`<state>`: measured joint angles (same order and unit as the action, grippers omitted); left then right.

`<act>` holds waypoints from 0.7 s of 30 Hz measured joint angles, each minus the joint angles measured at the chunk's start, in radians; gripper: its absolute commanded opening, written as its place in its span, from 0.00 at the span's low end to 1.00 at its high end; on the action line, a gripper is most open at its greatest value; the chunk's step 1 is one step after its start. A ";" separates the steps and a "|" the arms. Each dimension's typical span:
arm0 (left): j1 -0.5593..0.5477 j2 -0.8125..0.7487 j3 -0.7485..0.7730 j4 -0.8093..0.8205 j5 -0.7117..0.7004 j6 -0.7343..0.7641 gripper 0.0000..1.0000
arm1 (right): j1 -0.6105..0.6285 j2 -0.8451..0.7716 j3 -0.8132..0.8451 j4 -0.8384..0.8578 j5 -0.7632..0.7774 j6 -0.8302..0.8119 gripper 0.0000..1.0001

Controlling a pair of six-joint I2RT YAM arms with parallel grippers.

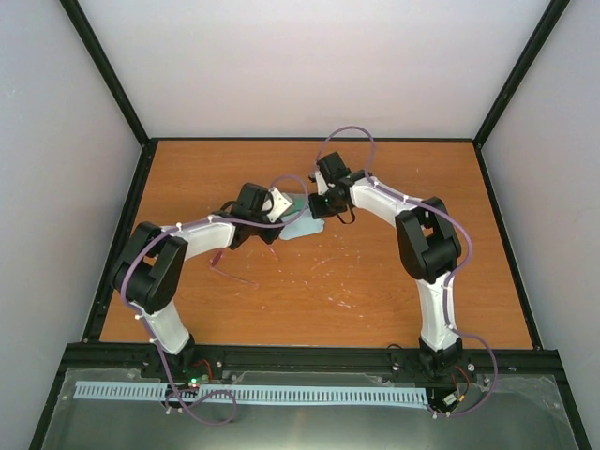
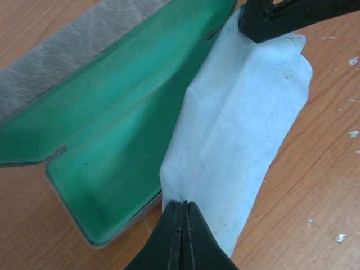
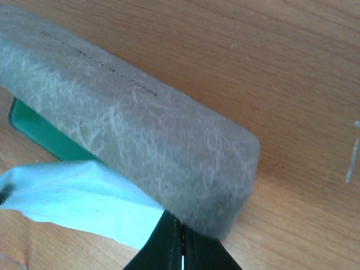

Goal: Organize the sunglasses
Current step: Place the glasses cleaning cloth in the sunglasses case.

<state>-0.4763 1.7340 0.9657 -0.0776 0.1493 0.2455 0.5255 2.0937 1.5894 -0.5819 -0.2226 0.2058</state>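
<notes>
While left hand (image 2: 181, 207) and right hand (image 3: 180, 228) clamp the cloth (image 2: 242, 129) by the open case (image 2: 112, 140), the sunglasses (image 1: 228, 269) lie apart on the bench (image 1: 375, 300), nearer the left hand.

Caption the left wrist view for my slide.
Open green-lined case, pale blue cloth draped over its edge, closed left hand at the cloth's near end.

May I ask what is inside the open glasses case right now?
Only bare teal lining shows inside the case; the cloth drapes over one long edge, hiding whatever lies beneath.
</notes>
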 measured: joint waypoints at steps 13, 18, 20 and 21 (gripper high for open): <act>0.072 0.012 0.038 0.013 0.002 0.060 0.01 | 0.008 0.075 0.068 -0.032 -0.012 0.001 0.03; 0.076 0.035 0.051 0.023 0.006 0.080 0.00 | 0.009 0.080 0.081 -0.031 -0.015 0.005 0.03; 0.076 0.047 0.061 0.026 0.009 0.085 0.00 | 0.010 0.081 0.084 -0.029 -0.016 0.008 0.03; 0.076 0.053 0.065 0.028 0.010 0.087 0.00 | 0.010 0.081 0.085 -0.028 -0.016 0.010 0.03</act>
<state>-0.4000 1.7870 1.0306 -0.0498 0.1596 0.3325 0.5354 2.1746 1.6749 -0.6098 -0.2382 0.2157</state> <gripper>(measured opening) 0.015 0.032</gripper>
